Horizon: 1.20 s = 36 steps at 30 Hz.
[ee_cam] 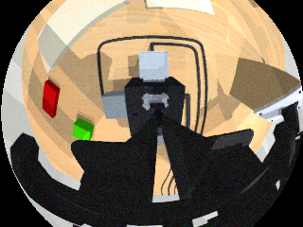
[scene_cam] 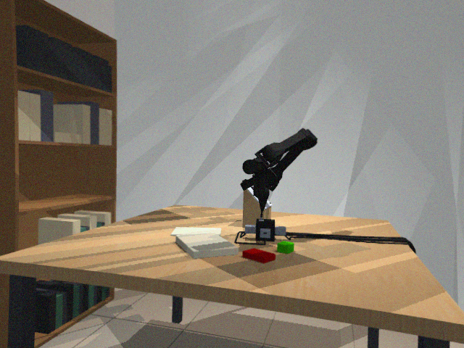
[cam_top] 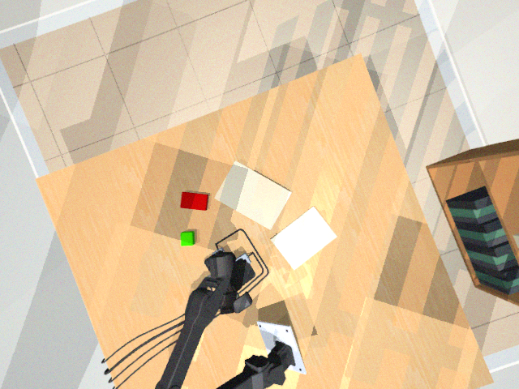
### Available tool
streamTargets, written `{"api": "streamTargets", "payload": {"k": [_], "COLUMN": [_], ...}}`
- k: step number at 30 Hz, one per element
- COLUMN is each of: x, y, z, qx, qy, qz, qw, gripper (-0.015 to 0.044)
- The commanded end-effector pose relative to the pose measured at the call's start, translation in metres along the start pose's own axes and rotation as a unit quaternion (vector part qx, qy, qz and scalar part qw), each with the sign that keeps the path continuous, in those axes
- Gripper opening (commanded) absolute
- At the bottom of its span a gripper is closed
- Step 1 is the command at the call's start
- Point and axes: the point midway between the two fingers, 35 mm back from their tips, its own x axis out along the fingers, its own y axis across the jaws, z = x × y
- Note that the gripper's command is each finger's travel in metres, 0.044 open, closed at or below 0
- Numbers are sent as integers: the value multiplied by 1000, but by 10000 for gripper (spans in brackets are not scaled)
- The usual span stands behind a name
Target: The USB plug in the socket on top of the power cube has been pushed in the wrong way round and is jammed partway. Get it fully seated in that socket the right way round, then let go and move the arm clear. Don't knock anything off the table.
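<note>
The black power cube (scene_cam: 270, 235) (ee_cam: 134, 101) stands on the table with pale grey-blue plugs at its sides. My gripper (scene_cam: 261, 216) (ee_cam: 158, 120) points down at the cube's top, its narrow fingers shut on the USB plug, which is mostly hidden between and below the tips. A light grey bracket-like shape shows on the cube's top just beyond the tips in the wrist view. How deep the plug sits and which way round it is cannot be seen. In the top view the arm covers the fingertips.
A red block (cam_top: 194, 201) (scene_cam: 258, 255) (ee_cam: 50, 98) and a green cube (cam_top: 187, 238) (scene_cam: 285, 247) (ee_cam: 83, 129) lie near the power cube. Black cables (cam_top: 255, 250) (ee_cam: 99, 71) loop around it. A pale book-like slab (cam_top: 259, 198) and a white sheet (cam_top: 303, 237) lie beyond.
</note>
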Motion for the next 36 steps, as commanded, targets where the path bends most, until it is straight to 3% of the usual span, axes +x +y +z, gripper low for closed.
{"api": "streamTargets", "payload": {"k": [1,36], "x": [1,5], "y": [0,0], "z": [0,0], "qx": [2,2], "qy": [3,3], "qz": [1,1], "qw": [1000,1000], "gripper": [0,0]}}
